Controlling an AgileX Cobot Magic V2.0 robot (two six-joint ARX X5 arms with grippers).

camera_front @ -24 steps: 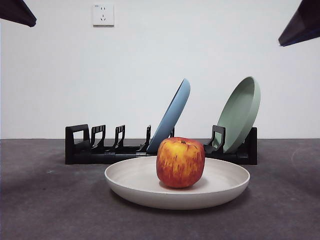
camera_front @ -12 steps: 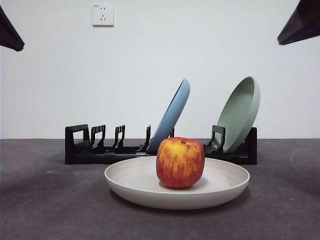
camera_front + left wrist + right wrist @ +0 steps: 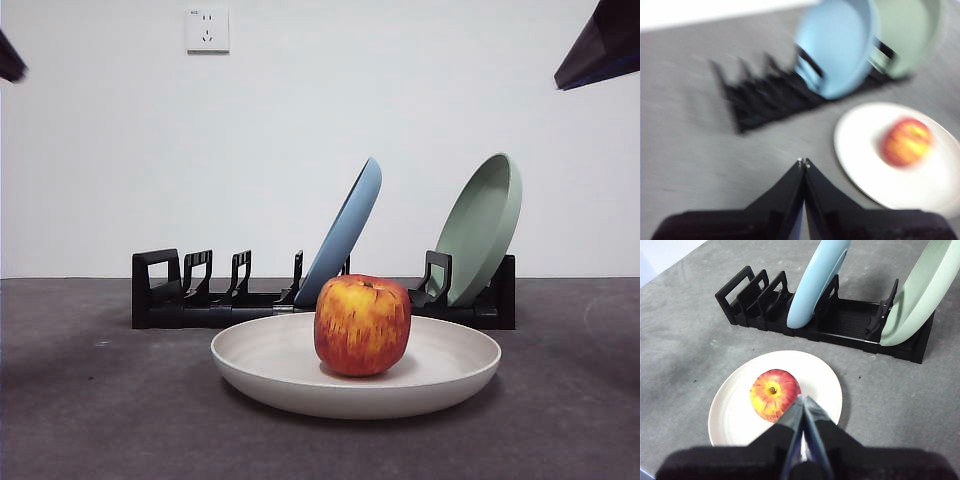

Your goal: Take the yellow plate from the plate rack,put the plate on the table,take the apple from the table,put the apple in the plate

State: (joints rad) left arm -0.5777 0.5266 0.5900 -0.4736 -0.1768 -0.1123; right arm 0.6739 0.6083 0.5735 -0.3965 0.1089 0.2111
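sitting upright in the middle of the yellow plate [image 3: 356, 372], the apple [image 3: 362, 325] fills the centre of the front view, stem up. the plate lies flat on the table [image 3: 90, 420], just in front of the plate rack [image 3: 190, 300]. a light blue plate [image 3: 345, 232] leans in a middle slot of the rack and a sage green plate [image 3: 482, 228] leans at one end; the other slots stand empty. a wall socket [image 3: 207, 30] sits high on the white wall. black tips show at both top corners, well clear of everything.

from the left wrist view, which is blurred, the left gripper [image 3: 803, 162] has its jaws pressed together with nothing between them, high over bare table beside the yellow plate [image 3: 865, 165]. the apple [image 3: 906, 142] rests on that plate, with the rack [image 3: 765, 97] and both leaning plates beyond.

from the right wrist view, the right gripper [image 3: 803, 399] is likewise closed and empty, hanging high off to the right, well clear of the plate [image 3: 735, 412] and apple [image 3: 774, 392]. the rack [image 3: 850, 322] stands behind, holding the blue plate [image 3: 817, 282] and green plate [image 3: 920, 297].
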